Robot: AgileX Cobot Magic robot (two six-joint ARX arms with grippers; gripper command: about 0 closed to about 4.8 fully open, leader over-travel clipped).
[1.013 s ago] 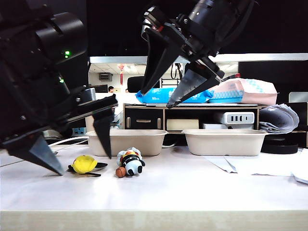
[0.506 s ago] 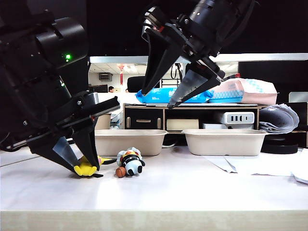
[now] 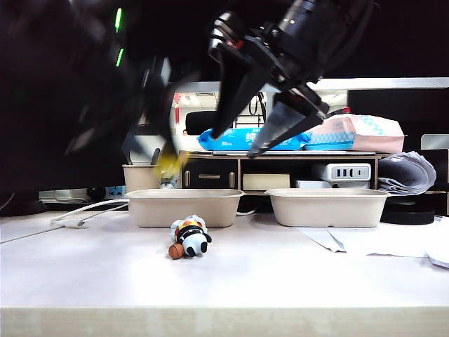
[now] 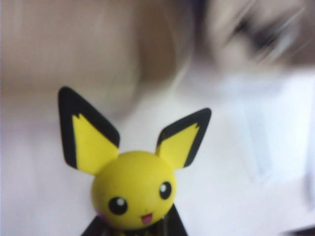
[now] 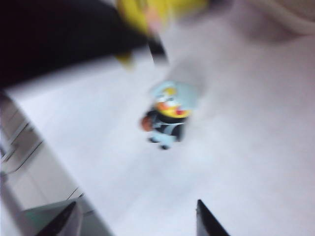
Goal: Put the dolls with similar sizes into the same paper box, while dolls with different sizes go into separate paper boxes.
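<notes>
While left pincer (image 3: 165, 158) grips yellow doll (image 4: 133, 189) above left paper box (image 3: 186, 207), right pincer (image 3: 242, 140) wide.

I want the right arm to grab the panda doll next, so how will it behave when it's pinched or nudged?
The panda doll looks like hard plastic, so it is unlikely to squash under the jaws. It lies on its side on the table, so tipping seems unlikely. The orange ball at its front may shift. The right gripper hangs open above.
</notes>
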